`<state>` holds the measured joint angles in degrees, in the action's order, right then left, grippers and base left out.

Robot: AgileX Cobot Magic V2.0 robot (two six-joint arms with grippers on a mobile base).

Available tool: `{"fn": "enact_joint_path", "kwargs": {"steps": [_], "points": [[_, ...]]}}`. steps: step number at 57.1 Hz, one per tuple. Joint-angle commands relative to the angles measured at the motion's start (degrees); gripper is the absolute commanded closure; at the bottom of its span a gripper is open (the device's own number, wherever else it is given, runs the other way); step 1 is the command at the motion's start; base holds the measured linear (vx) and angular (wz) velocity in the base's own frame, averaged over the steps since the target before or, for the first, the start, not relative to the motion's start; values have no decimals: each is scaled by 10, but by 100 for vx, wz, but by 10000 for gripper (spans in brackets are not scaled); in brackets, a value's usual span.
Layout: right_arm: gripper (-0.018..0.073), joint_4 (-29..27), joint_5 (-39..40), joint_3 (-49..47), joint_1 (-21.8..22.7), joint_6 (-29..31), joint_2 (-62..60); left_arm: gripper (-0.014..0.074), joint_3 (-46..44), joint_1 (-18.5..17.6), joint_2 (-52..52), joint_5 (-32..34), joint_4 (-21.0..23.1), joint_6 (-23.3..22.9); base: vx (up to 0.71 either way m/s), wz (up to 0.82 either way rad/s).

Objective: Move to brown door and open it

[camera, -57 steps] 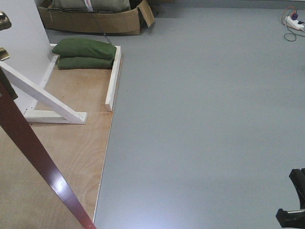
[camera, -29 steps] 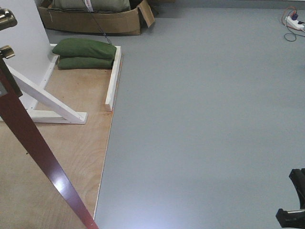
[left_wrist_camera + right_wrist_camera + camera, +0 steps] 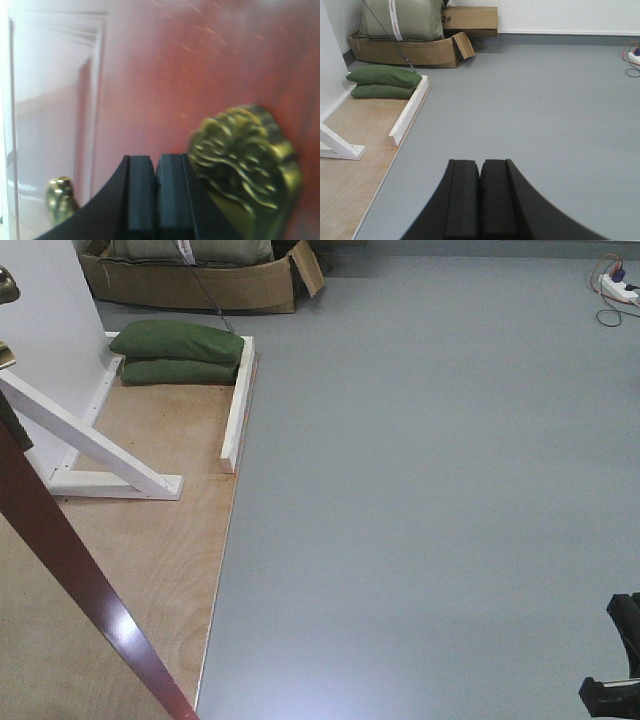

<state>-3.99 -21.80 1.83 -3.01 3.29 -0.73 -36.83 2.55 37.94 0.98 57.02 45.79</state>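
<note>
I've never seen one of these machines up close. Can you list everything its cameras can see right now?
brown door: one, glossy reddish-brown, near left, edge-on
brass handle: one, gold, on the door face
white frame braces: several, white, on the plywood
plywood base: one, tan, left
sandbags: two, green, stacked at the plywood's far end
cardboard boxes: two, brown, far left
power strip: one, white, far right
left gripper: one, black, shut, beside the handle
right gripper: one, black, shut, over grey floor
</note>
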Motion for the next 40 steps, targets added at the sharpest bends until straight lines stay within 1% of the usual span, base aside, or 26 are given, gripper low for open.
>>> {"fn": "enact_joint_path", "kwargs": {"steps": [1,40], "points": [[559,2,47,2,-1,4,-3,603,-20,-3,0,18,-9,0,0,0],[559,2,47,2,-1,4,-3,603,-19,-3,0,6,-9,0,0,0]]}}
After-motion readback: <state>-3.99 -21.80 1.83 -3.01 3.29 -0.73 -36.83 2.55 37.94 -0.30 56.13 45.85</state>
